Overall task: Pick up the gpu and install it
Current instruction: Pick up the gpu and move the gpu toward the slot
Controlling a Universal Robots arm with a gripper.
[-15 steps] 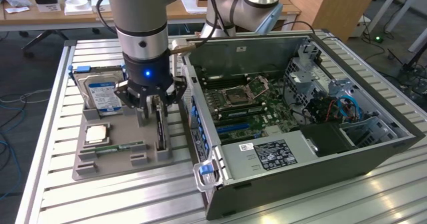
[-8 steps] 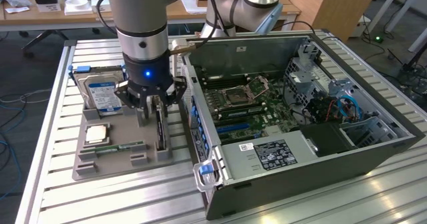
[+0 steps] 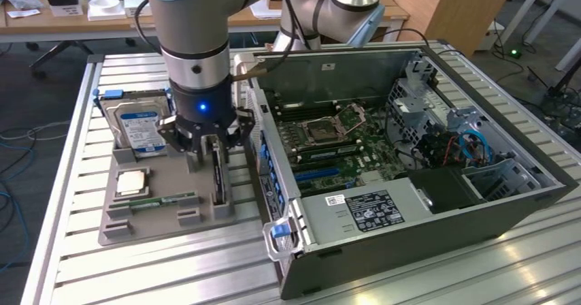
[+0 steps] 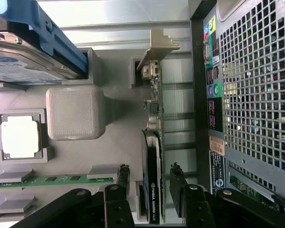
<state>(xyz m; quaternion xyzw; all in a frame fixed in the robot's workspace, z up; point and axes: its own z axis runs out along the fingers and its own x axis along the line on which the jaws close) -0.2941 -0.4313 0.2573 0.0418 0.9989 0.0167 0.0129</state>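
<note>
Gripper (image 4: 149,170) spread wide, a finger either side of the gpu (image 4: 151,156) without pinching it, the card standing on edge in a slot of the grey tray (image 4: 118,142), evidently so the jaws can straddle it, open computer case (image 4: 256,71) just beyond.

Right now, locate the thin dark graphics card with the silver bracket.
The gpu stands on edge in the grey plastic tray, beside the open black computer case on the exterior view's left, between the open gripper's fingers.
</note>
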